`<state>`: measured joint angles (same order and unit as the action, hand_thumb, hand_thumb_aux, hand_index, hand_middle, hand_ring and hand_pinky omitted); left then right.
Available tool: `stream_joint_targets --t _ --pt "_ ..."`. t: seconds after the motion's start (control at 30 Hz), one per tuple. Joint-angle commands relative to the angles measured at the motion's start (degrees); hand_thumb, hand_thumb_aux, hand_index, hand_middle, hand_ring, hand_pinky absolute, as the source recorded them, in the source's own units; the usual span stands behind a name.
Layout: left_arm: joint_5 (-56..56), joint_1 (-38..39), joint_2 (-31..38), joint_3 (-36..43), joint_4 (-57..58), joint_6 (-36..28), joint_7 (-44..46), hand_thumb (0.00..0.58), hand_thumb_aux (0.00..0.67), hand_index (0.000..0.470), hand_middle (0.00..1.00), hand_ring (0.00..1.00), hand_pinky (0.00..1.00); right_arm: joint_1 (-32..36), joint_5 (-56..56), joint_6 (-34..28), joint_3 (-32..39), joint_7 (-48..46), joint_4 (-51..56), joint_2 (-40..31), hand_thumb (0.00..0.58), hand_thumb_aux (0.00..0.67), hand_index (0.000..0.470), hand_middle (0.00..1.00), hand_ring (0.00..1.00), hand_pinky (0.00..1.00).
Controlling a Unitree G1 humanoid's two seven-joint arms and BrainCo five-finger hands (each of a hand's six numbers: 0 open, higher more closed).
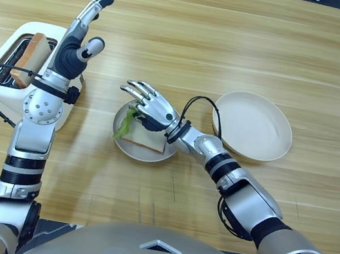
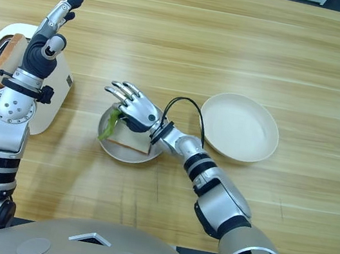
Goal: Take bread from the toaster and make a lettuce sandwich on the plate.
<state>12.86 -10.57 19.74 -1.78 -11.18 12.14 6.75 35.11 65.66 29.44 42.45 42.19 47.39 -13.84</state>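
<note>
I see the left hand (image 1: 71,52) raised at the upper left of the frame, fingers stretched straight up and apart, grasping nothing. It stands in front of the white toaster (image 1: 5,94), which sits at the left edge of the wooden surface (image 1: 235,47). A bread slice (image 1: 32,55) sticks up out of the toaster's slot, tilted a little, just left of the hand's wrist and apart from its fingers.

Near the centre of the frame sits the small grey plate (image 1: 142,157), with a second slice (image 1: 149,141) lying flat in it. My right hand (image 1: 154,106) hovers over the plate's upper part, palm down, fingers extended toward the left and not curled. A lettuce leaf (image 1: 125,124) lies along the plate's left side, its lower end over the rim and its upper end running up under the hand. I cannot tell whether the hand touches the leaf.

Right of the plate and close to it, a cream bowl (image 1: 255,125) rests on the surface.
</note>
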Motion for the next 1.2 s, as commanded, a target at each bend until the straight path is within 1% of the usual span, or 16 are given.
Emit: stream_joint_targets --t 0.03,0.3,0.33,0.37,0.4,0.43,0.47,0.5,0.77,0.93,1.03,1.2 --pt "0.0 0.5 -0.1 0.3 0.6 0.0 0.3 0.000 0.000 0.000 0.00 0.00 0.00 0.5 -1.0 0.3 -0.3 0.8 -1.0 -2.9 0.580 0.670 0.470 0.00 0.00 0.00" --pt "0.1 0.4 -0.2 0.3 0.9 0.1 0.1 0.000 0.000 0.000 0.00 0.00 0.00 -2.2 -3.1 -0.1 -2.3 -1.4 -10.3 -8.2 0.580 0.667 0.468 0.00 0.00 0.00" --pt "0.1 0.4 -0.2 0.2 1.0 0.1 0.0 0.000 0.000 0.000 0.00 0.00 0.00 -2.5 -3.1 -0.3 -2.3 -1.7 -10.7 -8.5 0.571 0.586 0.411 0.00 0.00 0.00" --pt "0.1 0.4 -0.2 0.2 1.0 0.1 0.0 0.000 0.000 0.000 0.00 0.00 0.00 -2.7 -3.0 -0.4 -2.3 -2.1 -11.0 -8.8 0.516 0.447 0.313 0.00 0.00 0.00" --pt "0.1 0.4 -0.1 0.2 1.2 0.1 0.0 0.000 0.000 0.000 0.00 0.00 0.00 -3.0 -2.9 -0.5 -2.1 -2.6 -11.2 -9.1 0.474 0.384 0.269 0.00 0.00 0.00" --pt "0.1 0.3 -0.1 0.1 1.3 0.2 0.0 0.000 0.000 0.000 0.00 0.00 0.00 -3.2 -2.8 -0.5 -1.9 -3.0 -11.3 -9.4 0.331 0.231 0.162 0.00 0.00 0.00" --pt "0.0 0.3 -0.1 0.1 1.5 0.3 0.0 0.000 0.000 0.000 0.00 0.00 0.00 -3.5 -2.7 -0.5 -1.8 -3.5 -11.6 -9.8 0.071 0.042 0.029 0.00 0.00 0.00" --pt "0.0 0.3 0.0 0.0 1.7 0.3 0.0 0.000 0.000 0.000 0.00 0.00 0.00 -3.8 -2.6 -0.5 -1.8 -3.8 -12.0 -10.2 0.000 0.000 0.000 0.00 0.00 0.00" --pt "-0.1 0.5 -0.1 -0.4 2.2 0.4 -0.2 0.000 0.000 0.000 0.00 0.00 0.00 -6.0 -2.5 0.3 -2.0 -7.5 -15.2 -14.0 0.000 0.000 0.000 0.00 0.00 0.00" --pt "0.0 0.5 -0.2 -0.3 2.4 0.4 -0.3 0.000 0.000 0.000 0.00 0.00 0.00 -7.0 -2.6 -0.3 -3.1 -9.1 -17.5 -16.1 0.000 0.000 0.000 0.00 0.00 0.00" --pt "0.0 0.7 -0.3 -0.2 2.2 0.5 -0.4 0.000 0.000 0.000 0.00 0.00 0.00 -7.1 -2.0 -2.0 -3.9 -9.4 -17.5 -17.5 0.000 0.000 0.000 0.00 0.00 0.00" --pt "0.0 0.8 -0.3 -0.1 2.0 0.5 -0.5 0.000 0.000 0.000 0.00 0.00 0.00 -7.1 -1.2 -7.0 -5.1 -11.9 -17.0 -18.7 0.000 0.000 0.000 0.00 0.00 0.00"
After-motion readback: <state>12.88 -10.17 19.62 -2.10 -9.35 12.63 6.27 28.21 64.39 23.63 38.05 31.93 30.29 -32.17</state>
